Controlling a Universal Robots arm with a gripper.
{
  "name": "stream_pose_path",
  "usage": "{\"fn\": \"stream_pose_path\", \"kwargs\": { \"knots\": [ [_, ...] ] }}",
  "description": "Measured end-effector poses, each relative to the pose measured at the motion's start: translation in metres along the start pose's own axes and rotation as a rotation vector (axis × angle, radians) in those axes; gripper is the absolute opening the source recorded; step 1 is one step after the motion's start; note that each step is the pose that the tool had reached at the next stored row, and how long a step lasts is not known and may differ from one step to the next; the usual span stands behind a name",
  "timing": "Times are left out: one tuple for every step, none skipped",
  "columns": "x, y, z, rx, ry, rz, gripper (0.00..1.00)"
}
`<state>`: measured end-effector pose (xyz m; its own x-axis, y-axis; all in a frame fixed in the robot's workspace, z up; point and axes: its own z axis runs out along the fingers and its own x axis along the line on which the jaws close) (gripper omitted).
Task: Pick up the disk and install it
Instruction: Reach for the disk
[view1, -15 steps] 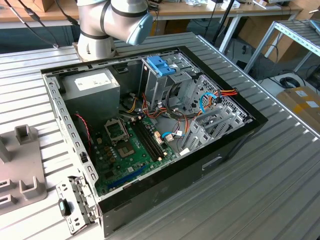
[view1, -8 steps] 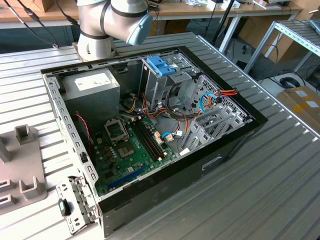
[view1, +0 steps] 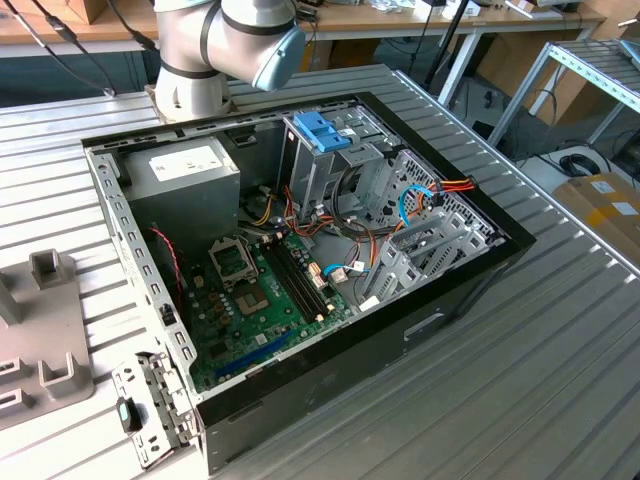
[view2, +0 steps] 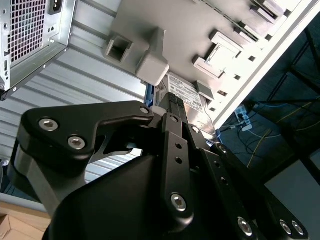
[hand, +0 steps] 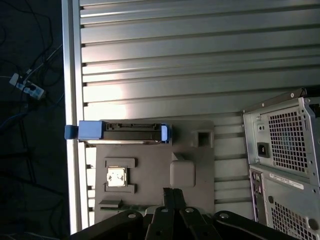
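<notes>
The disk (hand: 131, 132) stands on its edge in a slot of the grey fixture (hand: 192, 162) near the table's rim, with blue plastic at both ends. Its white label (view2: 184, 94) and a strip of blue frame peek out behind the fingers in the second wrist view. My gripper (hand: 172, 192) hovers over the fixture a short way from the disk. Its black fingers are pressed together with nothing between them. In the second wrist view the gripper (view2: 170, 112) points toward the disk's labelled face.
The open computer case (view1: 470, 280) lies on the slatted metal table (view1: 560, 380), with a blue latch and cage (view1: 322, 130) and a grey box (view1: 190, 175) inside. Its rear panel (hand: 285, 165) stands beside the fixture. The table's edge (hand: 72, 100) runs next to the disk.
</notes>
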<state>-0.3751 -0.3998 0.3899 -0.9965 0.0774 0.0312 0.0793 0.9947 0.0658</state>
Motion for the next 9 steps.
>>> {"fn": "stream_pose_path", "kwargs": {
  "knots": [
    [0.0003, 0.0000, 0.0000, 0.0000, 0.0000, 0.000, 0.11],
    [0.0006, -0.0001, 0.0001, -0.0001, -0.0001, 0.000, 0.11],
    [0.0009, -0.0001, 0.0001, -0.0001, 0.0000, 0.000, 0.11],
    [0.0012, -0.0001, 0.0001, 0.0000, -0.0001, 0.000, 0.11],
    [0.0015, -0.0001, 0.0001, 0.0000, 0.0000, 0.000, 0.11],
    [0.0017, -0.0002, 0.0001, -0.0001, -0.0001, 0.000, 0.11],
    [0.0020, -0.0002, 0.0001, 0.0000, 0.0000, 0.000, 0.11],
    [0.0022, -0.0002, 0.0001, -0.0001, -0.0001, 0.000, 0.11],
    [0.0025, -0.0002, 0.0001, 0.0000, 0.0000, 0.000, 0.11]
  ]
}}
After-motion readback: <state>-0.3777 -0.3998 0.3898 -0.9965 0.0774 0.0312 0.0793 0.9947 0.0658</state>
